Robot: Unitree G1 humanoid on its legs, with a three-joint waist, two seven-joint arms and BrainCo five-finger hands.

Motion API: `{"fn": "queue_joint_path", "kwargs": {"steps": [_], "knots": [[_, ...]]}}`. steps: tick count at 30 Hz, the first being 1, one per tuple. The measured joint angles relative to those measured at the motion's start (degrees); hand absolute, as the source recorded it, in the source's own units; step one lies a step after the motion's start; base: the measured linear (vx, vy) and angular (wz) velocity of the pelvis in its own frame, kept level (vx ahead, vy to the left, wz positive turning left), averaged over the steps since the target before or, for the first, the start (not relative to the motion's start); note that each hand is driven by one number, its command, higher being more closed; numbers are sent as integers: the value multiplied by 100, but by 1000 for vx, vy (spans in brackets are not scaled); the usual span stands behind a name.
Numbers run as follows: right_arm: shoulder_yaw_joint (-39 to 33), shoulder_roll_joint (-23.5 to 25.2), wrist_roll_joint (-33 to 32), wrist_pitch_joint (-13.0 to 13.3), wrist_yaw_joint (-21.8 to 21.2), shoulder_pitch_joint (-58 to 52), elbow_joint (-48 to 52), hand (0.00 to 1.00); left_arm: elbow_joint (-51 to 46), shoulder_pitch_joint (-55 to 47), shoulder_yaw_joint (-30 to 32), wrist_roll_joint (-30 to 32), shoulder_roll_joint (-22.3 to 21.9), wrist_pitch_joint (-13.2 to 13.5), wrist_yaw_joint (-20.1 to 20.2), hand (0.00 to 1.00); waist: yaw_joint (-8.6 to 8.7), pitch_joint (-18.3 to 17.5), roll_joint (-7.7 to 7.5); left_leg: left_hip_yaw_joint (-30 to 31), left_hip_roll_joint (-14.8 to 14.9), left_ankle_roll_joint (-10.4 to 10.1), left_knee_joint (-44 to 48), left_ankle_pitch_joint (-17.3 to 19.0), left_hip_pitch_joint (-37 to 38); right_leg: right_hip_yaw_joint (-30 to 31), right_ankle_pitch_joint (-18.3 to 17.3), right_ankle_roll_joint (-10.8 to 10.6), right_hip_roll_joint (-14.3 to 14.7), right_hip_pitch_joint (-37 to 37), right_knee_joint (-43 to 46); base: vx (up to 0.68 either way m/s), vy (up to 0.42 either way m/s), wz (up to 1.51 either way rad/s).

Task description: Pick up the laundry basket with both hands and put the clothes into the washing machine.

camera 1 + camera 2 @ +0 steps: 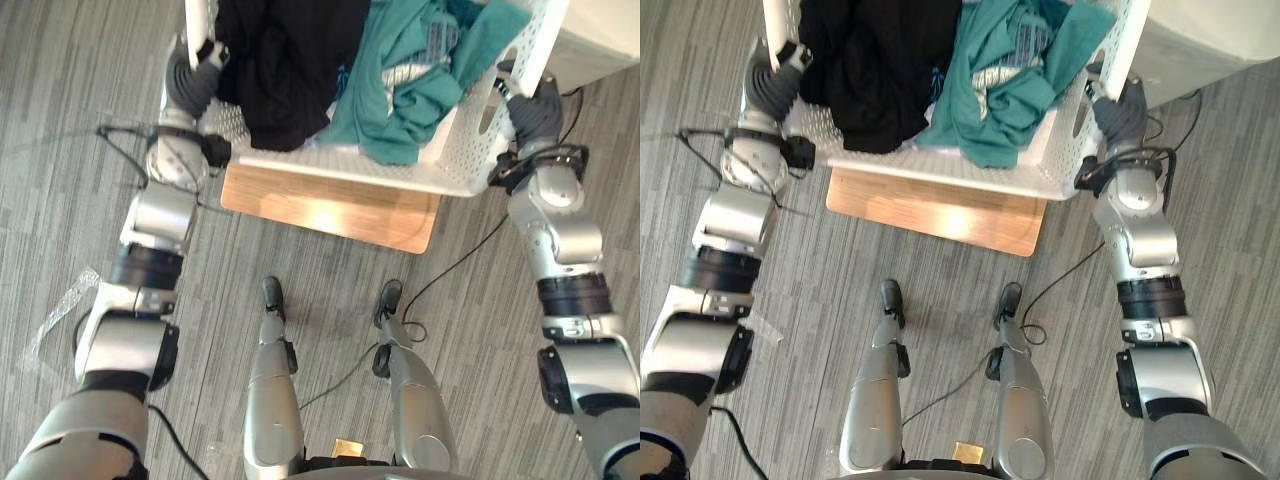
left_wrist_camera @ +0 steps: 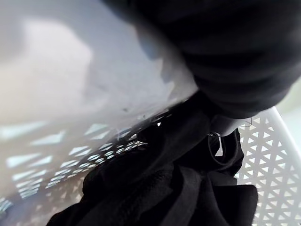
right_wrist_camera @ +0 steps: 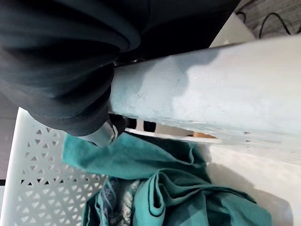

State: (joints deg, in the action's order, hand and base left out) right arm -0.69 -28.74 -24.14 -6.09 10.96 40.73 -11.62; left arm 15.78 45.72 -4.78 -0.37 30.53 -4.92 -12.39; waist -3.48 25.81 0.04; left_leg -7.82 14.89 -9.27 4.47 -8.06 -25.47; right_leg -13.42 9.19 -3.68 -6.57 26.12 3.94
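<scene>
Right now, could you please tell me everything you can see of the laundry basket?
The basket is white plastic, its walls pierced with small triangular holes under a smooth, solid rim. It holds black clothes on the robot's left and teal clothes on the right, the teal drooping onto the near wall. The left hand and right hand grip the rim at opposite ends. A wooden board lies beneath it; whether they touch I cannot tell.
</scene>
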Motion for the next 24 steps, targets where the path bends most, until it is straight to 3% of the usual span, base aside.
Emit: {"fn": "queue_joint_path", "kwargs": {"steps": [2, 6, 11, 15, 20, 21, 24], "knots": [[-12, 141, 4, 4, -99, -370, 85, 100, -302, -599, 152, -149, -213, 26, 62, 100, 14, 0, -1, 27, 3, 22, 246, 174, 156, 26, -90, -30, -19, -213, 114, 0, 0, 0], [-159, 720, 168, 73, -380, -1775, 421, 100, -1151, -2609, 470, -285, -1155, 72, 180, 100, 95, -154, 3, 68, -21, 65, 780, 725, 711, 52, -571, -162, -157, -805, 606, 29, 33, 5], [-280, 1202, 370, 45, -812, -3195, 414, 100, -1395, -4356, 458, -369, -1909, 34, 591, 100, 103, -682, 53, 120, -52, 10, 553, 758, 1295, -53, -809, -189, -187, -1312, 681, 86, -6, 12], [-485, 1439, 451, 45, -1020, -3866, 414, 100, -1396, -4818, 365, -354, -2022, 6, 852, 100, 127, -1251, 122, 207, -103, -21, 196, 602, 1436, -190, -839, -200, -209, -1413, 585, 96, -9, 18], [-677, 1656, 458, 67, -1098, -4148, 667, 100, -1421, -4816, 328, -272, -2015, 9, 873, 100, 256, -1313, 146, 710, -185, -100, 320, 617, 1517, -186, -1172, -128, -385, -1307, 1129, -16, -14, 7], [-681, 1726, 479, 64, -1117, -4233, 715, 100, -1436, -4876, 340, -235, -2035, 15, 882, 100, 225, -1315, 123, 1138, -199, -257, 1063, 1179, 1451, -42, -1244, -69, -424, -1278, 1281, 7, -10, -45], [-849, 1831, 638, 65, -1123, -4714, 1133, 100, -1447, -4977, 225, -157, -2159, 30, 1019, 100, 310, -1454, 312, 1555, -240, -273, 1868, 2082, 1525, 328, -1175, -208, -261, -1235, 1427, -14, 122, -75]]}}
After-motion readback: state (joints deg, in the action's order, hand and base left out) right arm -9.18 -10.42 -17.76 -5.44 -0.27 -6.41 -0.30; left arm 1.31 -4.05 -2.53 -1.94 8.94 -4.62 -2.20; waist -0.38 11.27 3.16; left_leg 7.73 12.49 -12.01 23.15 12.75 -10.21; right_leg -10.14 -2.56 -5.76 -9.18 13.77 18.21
